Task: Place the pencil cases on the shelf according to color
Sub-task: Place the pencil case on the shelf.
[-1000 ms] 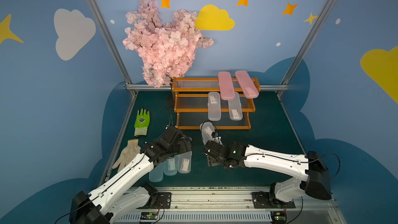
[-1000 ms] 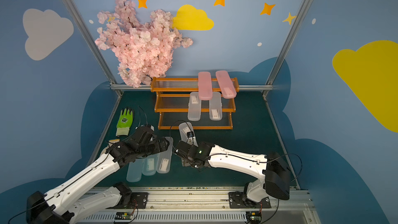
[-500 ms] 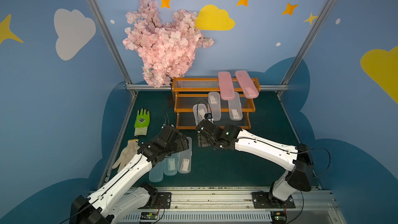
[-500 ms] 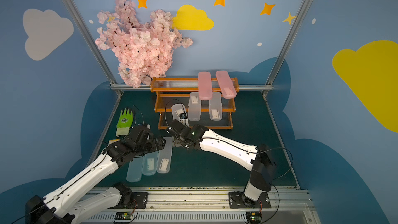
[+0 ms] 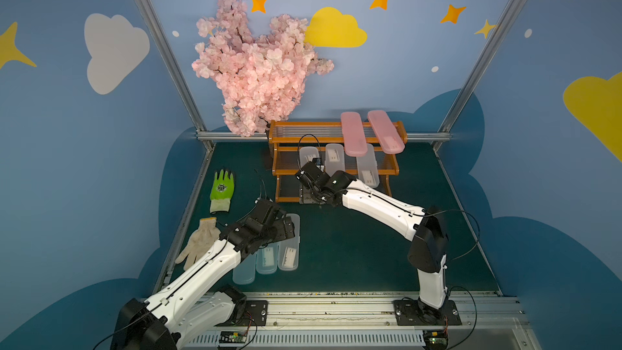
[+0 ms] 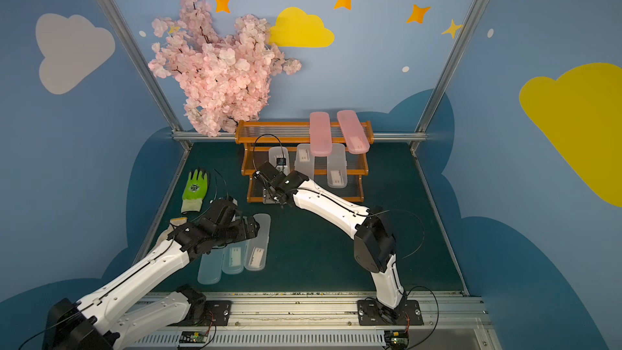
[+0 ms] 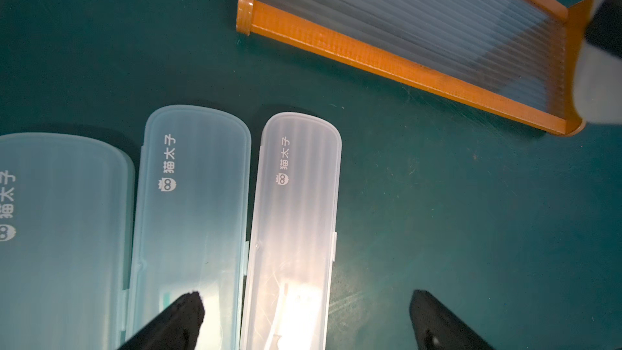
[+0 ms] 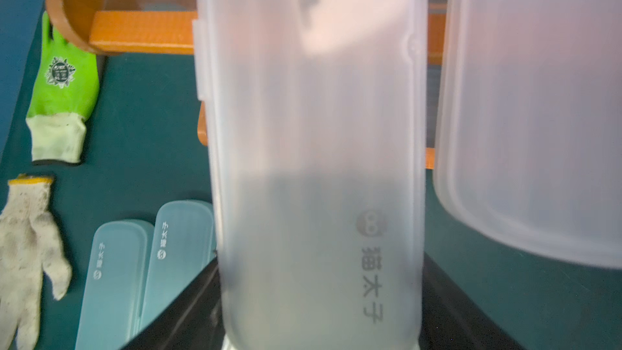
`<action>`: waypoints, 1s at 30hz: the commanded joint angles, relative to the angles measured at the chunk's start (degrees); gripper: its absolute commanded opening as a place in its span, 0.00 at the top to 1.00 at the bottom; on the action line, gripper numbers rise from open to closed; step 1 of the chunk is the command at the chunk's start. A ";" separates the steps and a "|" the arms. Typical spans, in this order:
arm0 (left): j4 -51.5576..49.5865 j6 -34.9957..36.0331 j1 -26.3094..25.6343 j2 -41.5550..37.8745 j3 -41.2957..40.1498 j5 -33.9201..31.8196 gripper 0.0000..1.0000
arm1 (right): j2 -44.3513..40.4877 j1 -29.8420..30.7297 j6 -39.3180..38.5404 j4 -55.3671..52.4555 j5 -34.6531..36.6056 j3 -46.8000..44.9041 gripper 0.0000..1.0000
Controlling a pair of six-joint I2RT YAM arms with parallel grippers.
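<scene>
Both top views: shelf (image 5: pixel 303 138) stands at the back edge of the mat (image 5: pixel 353 250). Pink cases (image 5: pixel 352 132) lie side by side across the right half of the top tier, front ends overhanging. Two clear cases (image 5: pixel 334 158) sit on the middle tier below them. Right gripper (image 5: pixel 312 169) is at the shelf's left half, clamped on the near end of the held clear case (image 5: pixel 308 154). That case's far end is over the middle tier, just left of the other clears; can't tell from up here if it's resting on the tier or just above it. Left gripper (image 5: pixel 286 227) hangs over a row of three near the mat's front edge, left of centre: two blue cases (image 5: pixel 244 269), then a loose clear case (image 5: pixel 290 250) at the row's right end. Green glove (image 5: pixel 221 190) and beige glove (image 5: pixel 198 244) lie along the left edge. Left wrist: jaws spread wide, fingers (image 7: pixel 178 321) gripping nothing. The loose clear case (image 7: pixel 296 213) lies between them, with one finger over the neighbouring blue case and the other over bare mat. The shelf's bottom rail is apart from the case ends. Right wrist: the held clear case (image 8: pixel 316 163) is pinched between both fingers (image 8: pixel 188 314), with another clear case just beside it across a narrow gap. Gloves and blue cases are on the mat behind.
</scene>
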 commanded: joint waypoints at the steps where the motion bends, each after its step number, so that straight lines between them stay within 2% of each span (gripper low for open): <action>1: 0.52 1.59 0.44 -1.08 -0.90 0.14 0.00 | 2.05 -1.16 -0.50 -2.06 0.81 4.33 0.29; 12: 0.32 2.06 1.24 -2.87 -1.36 1.82 0.00 | 7.72 -4.38 -1.46 -3.40 -0.96 12.64 0.27; 21: 0.34 2.23 1.29 -3.17 -2.37 2.83 0.00 | 10.70 -5.91 -1.63 -4.00 -2.84 16.71 0.17; 30: 0.36 0.71 1.32 -5.53 -4.67 5.38 0.00 | 8.77 -6.38 -2.53 -4.36 -3.92 17.40 0.08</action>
